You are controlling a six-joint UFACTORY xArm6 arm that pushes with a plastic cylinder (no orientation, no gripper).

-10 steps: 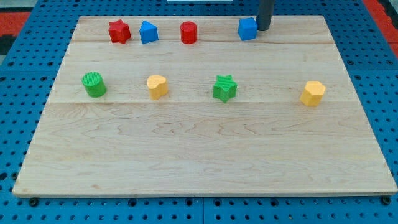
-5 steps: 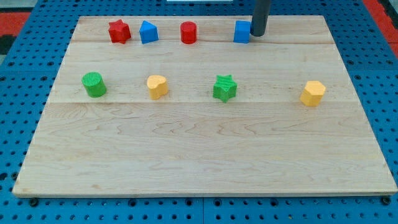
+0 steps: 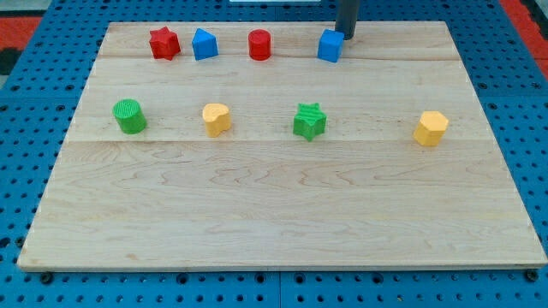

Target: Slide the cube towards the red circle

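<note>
my tip (image 3: 347,37) sat touching the blue cube (image 3: 330,46) at its upper-right corner; no fingers on this rig, just a rod. cube lay near board's top edge, w/ red circle (image 3: 259,44) to view's left.

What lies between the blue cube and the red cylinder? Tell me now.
Nothing: in the camera view only bare board separates the blue cube from the red cylinder. My tip sits at the cube's upper right.

wooden board (image 3: 282,222), blue pegboard (image 3: 26,111)
</note>
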